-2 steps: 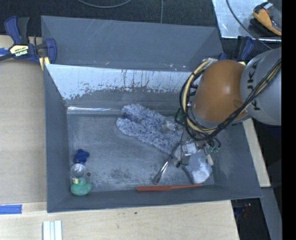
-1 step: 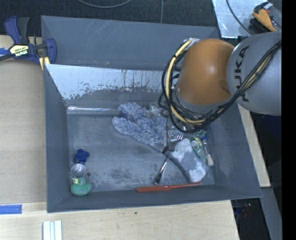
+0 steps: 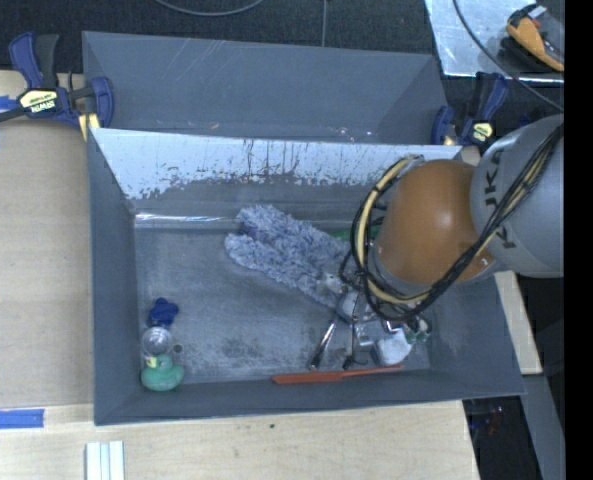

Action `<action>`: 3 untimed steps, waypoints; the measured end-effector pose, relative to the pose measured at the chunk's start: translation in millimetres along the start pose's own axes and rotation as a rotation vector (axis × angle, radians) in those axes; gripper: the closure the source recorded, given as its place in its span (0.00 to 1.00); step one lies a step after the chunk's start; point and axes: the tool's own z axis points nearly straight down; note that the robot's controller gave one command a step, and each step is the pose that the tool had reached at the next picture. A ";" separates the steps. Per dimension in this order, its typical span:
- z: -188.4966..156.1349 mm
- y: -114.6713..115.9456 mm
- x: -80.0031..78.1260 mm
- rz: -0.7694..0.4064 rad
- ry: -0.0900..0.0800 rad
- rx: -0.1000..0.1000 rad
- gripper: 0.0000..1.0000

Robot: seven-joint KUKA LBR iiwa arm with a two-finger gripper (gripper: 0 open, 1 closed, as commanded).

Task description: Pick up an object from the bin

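Far to the left of the claw, near the front left corner of the grey metal bin [image 3: 114,268], we see three small things close together: a dark blue one, a clear round one and a green rubber duck. They stand alone on the bin floor, well apart from everything else.

Up and to the left of the claw lies a long, fuzzy blue-grey cloth piece with a shaggy pile [image 3: 281,246]. It stretches aslant across the middle of the floor, and its lower right end comes close beside the claw's body.

The claw [image 3: 338,353] hangs low near the front wall, pointing down. We see its two thin dark fingers [image 3: 323,346] set apart, fairly wide, with bare grey floor between them and nothing in their grip.

Just below the fingertips, a thin red-orange stick [image 3: 316,377] lies flat along the foot of the front wall. It is the thing nearest the claw; we cannot tell whether the tips touch it.

Just to the right of the claw sits a small white piece with a bit of green [image 3: 392,348]; we cannot tell whether it belongs to the robot or lies loose in the bin.

Above and to the right, the rounded orange-brown wrist cover [image 3: 426,228] with looped black and yellow cables leads off to the grey arm.
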 end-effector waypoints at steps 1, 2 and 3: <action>30.8 -37.8 -28.8 -0.314 -0.031 0.007 0.00; 30.2 -9.4 -7.9 -0.147 -0.010 0.000 1.00; 29.8 -9.4 -7.8 -0.147 -0.010 0.000 1.00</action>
